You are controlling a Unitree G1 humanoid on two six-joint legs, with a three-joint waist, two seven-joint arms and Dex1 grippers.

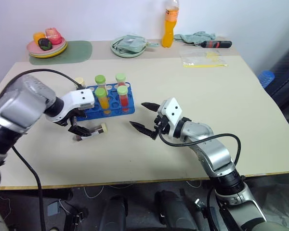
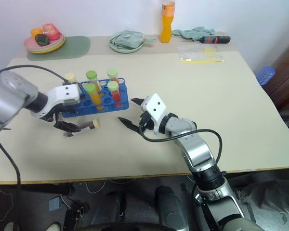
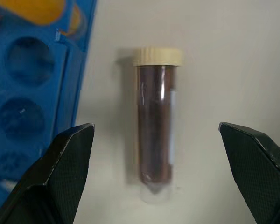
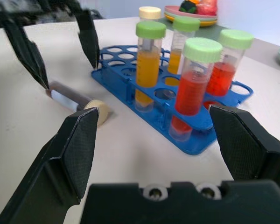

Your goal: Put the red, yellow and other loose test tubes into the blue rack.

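my left gripper [image 1: 81,130] points down over a loose test tube [image 3: 155,133] lying flat on the table [image 1: 221,96], fingers spread wide on either side of it and not touching it. the tube holds dark brown liquid and has a cream cap [image 3: 157,56]; it lies just at the 6 o'clock side of the blue rack [image 1: 111,102], near its left end, cap toward 3 o'clock.

rack stands upright at about 10 o'clock from table centre. four green-capped tubes stand in it: two orange-yellow [image 4: 147,65], two red [image 4: 191,88]. a cream-capped tube [image 1: 79,82] stands at its far left end. several holes are open.

my right gripper [image 1: 145,117] is held level at 3 o'clock of the rack, well apart from it, pointing toward it, fingers wide and holding nothing.

far edge at 12 o'clock: orange bottle [image 1: 169,24], plate with cloth [image 1: 129,45], screwdriver [image 1: 214,44], plastic bag [image 1: 203,57]. at 10 o'clock: plate of toy food [image 1: 46,43] on a green mat [image 1: 77,50].
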